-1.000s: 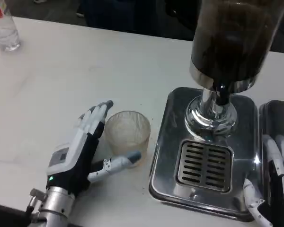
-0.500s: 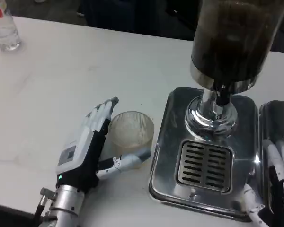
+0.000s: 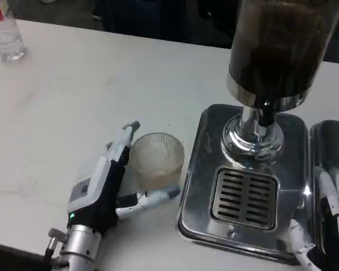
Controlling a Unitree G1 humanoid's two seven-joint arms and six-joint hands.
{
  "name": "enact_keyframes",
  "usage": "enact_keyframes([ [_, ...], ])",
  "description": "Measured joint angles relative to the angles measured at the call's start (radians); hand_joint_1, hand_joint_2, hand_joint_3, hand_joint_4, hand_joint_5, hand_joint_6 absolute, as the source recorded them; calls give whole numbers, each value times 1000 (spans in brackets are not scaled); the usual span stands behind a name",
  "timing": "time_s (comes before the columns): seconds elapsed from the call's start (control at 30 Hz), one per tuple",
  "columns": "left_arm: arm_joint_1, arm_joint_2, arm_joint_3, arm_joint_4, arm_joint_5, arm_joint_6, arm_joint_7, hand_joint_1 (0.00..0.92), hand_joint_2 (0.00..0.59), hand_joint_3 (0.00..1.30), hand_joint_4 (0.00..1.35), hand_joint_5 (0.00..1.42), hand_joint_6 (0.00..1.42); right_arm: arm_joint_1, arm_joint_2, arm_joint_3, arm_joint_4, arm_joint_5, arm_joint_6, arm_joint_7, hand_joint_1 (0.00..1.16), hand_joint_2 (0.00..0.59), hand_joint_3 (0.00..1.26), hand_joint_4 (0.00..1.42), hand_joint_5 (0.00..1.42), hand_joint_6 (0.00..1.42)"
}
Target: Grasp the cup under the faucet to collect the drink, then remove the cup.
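- Head view: a white table (image 3: 73,96) with a smooth, faintly veined top ran back to a dark, dim strip of room where nothing could be made out.
- A clear bottle (image 3: 4,35) stood at the far left corner, its top cut off by the frame.
- The ribbed, translucent cup (image 3: 156,160) stood on the table just left of the drip tray (image 3: 199,186), not under the faucet (image 3: 265,114).
- The left hand (image 3: 104,189) cupped it: fingers (image 3: 124,141) lay along its left wall and the thumb curved under its near side. Whether they pressed or only touched it was unclear.
- The tray was polished steel with rounded corners and a slotted grate (image 3: 244,197); a chrome stem rose to a dark cylinder (image 3: 279,45), cut off above.
- The right hand (image 3: 325,226) lay at the frame's lower right edge, partly cropped; its fingers looked straight, but I could not tell how they were set.
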Motion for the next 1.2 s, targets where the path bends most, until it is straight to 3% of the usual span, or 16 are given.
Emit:
enact_keyframes([
  [0.33, -18, -22, 1, 25, -23, -23, -32, 338, 25, 0, 40, 213, 148, 5, 10, 0, -19, 0, 1, 0, 183, 516, 83, 32, 39, 119],
  [0.47, -23, -28, -4, 28, -20, -23, -34, 363, 29, 53, 116, 313, 270, 6, 15, 0, -22, 0, 1, 0, 183, 516, 83, 32, 39, 123],
  [0.67, -30, -29, -5, 32, -20, -25, -30, 486, 62, 247, 345, 550, 527, 11, 16, -2, -23, 2, 2, 0, 183, 516, 83, 32, 49, 137],
  [0.77, -37, -29, -5, 36, -20, -26, -23, 595, 56, 474, 627, 818, 858, 12, 18, -2, -23, 3, 2, 0, 183, 516, 83, 32, 50, 140],
  [0.87, -48, -28, -12, 36, -15, -21, -5, 622, 49, 620, 784, 983, 1021, 12, 22, -2, -23, 3, 2, 0, 183, 516, 83, 32, 50, 151],
  [0.97, -53, -29, -26, 36, -9, -16, 26, 617, 34, 762, 920, 1127, 1142, 11, 24, -2, -23, 3, 2, 0, 183, 516, 83, 32, 50, 155],
  [1.2, -48, -28, -39, 36, 16, -11, 99, 615, 28, 878, 1060, 1250, 1252, 11, 27, -3, -23, 4, 2, 0, 182, 516, 83, 32, 50, 162],
])
